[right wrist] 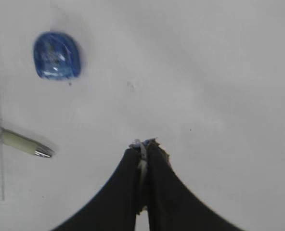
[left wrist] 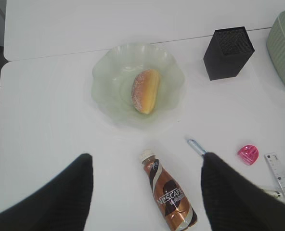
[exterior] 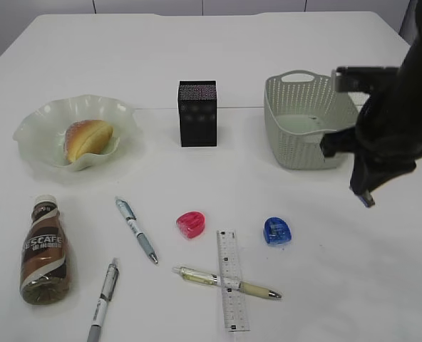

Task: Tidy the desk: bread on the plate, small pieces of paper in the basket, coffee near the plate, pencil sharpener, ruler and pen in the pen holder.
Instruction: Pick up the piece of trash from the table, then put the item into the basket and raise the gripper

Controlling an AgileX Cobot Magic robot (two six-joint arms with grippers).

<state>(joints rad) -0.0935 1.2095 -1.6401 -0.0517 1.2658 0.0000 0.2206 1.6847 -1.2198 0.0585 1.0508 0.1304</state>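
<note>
Paper scrap (right wrist: 141,153), thin, limp and light, is seen pinched edgewise between the clenched right gripper (right wrist: 142,144) at lower centre, above bare desk (right wrist: 219,72), while the left gripper (left wrist: 145,173) stands spread, empty, over the coffee (left wrist: 169,195).

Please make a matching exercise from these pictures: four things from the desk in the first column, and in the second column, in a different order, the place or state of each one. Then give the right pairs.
Column 1
1. bread
2. coffee bottle
3. ruler
4. pen holder

Column 2
A. lying on its side on the desk, in front of the plate
B. standing upright between the plate and the basket
C. lying in the green glass plate
D. lying crossed with a yellow pen

Pairs: 1-C, 2-A, 3-D, 4-B
</note>
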